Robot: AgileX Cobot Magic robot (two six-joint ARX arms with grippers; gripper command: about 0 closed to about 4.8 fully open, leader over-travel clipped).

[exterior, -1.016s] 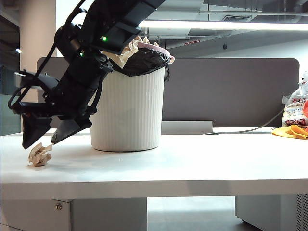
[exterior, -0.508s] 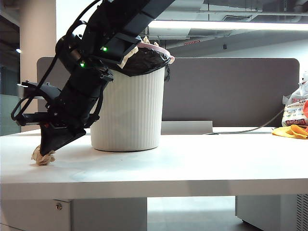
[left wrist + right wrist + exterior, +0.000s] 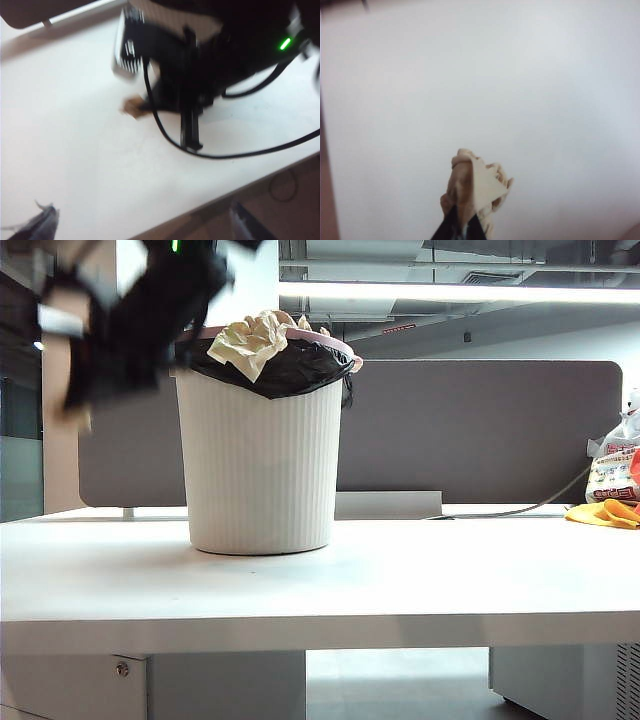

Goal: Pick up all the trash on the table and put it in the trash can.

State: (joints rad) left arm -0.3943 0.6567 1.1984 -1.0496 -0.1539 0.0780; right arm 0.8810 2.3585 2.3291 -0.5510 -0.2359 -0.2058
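Right hand [image 3: 462, 227] pinches a paper wad [image 3: 472, 187] above the counter [image 3: 520, 90], blurred at upper left in the exterior view. Left hand [image 3: 142, 222] gapes wide, empty. Bin [image 3: 262, 460] stands center-left, wads on top.

A long grey-brown divider panel [image 3: 480, 430] stands across the back. At its far right end sits a white printed plastic bag [image 3: 612, 468], with yellow-orange items [image 3: 605, 513] just below it. A dark cable [image 3: 520, 508] runs along the panel's foot toward the bag.

Exterior camera faces the table [image 3: 400, 580] edge-on, low and near; both wrist cameras look down onto it.
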